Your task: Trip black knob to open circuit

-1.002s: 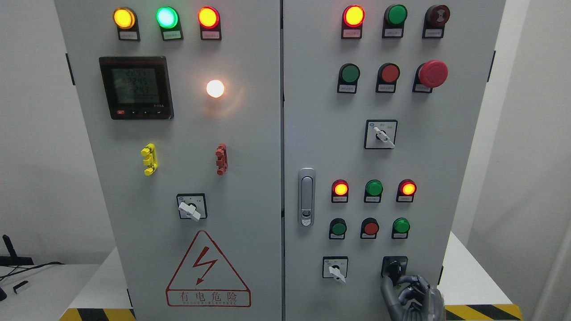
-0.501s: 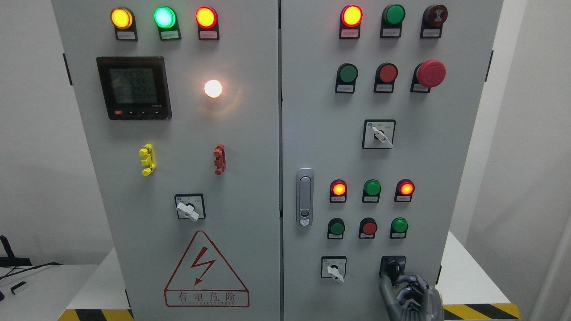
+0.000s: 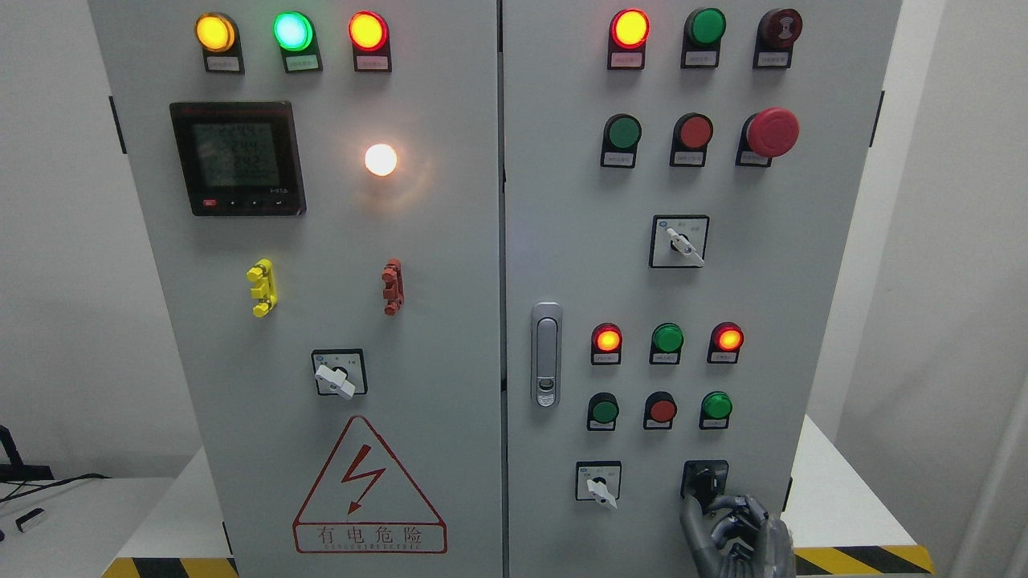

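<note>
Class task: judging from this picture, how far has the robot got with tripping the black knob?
Done: the right hand has reached the black knob at the cabinet's lower right. In hand: its fingers touch the knob. Left: the turn itself; whether it has tripped cannot be told.

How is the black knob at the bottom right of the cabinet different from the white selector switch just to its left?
The black knob is dark on a black plate; the white selector switch has a pale handle on a white plate with a black border. The right hand is at the black knob, its fingers curled just below it, while nothing touches the white selector switch. Both sit in the lowest row of the right door.
</note>
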Controlling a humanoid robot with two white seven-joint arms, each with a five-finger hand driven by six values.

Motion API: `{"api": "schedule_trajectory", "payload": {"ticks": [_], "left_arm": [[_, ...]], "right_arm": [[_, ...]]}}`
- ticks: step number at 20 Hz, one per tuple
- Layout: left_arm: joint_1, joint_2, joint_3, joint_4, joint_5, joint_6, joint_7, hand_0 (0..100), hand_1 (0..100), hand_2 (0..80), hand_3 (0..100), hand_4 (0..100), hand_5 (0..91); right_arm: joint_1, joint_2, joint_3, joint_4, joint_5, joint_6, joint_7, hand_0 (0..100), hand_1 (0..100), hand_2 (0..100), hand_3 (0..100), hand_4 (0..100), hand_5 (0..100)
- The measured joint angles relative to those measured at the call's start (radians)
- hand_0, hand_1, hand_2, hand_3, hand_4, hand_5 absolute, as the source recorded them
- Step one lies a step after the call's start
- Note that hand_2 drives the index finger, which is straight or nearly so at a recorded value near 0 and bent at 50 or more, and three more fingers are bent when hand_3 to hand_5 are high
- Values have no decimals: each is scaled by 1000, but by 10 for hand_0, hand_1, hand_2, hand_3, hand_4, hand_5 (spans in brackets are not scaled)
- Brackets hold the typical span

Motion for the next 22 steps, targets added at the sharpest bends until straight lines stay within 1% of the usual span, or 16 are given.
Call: {"api": "schedule_trajectory", "payload": {"ticks": [11, 22], "left_arm": [[0, 0, 0, 0, 0, 0, 0, 120, 389, 0, 0, 0, 0], [0, 0, 0, 0, 0, 0, 0, 120, 389, 0, 0, 0, 0]], "right_arm": [[-1, 0, 9, 1, -48, 0, -3, 303, 656, 571, 906, 887, 991], [-5, 0, 13, 1, -62, 0, -1, 302, 657, 560, 904, 888, 991]]}}
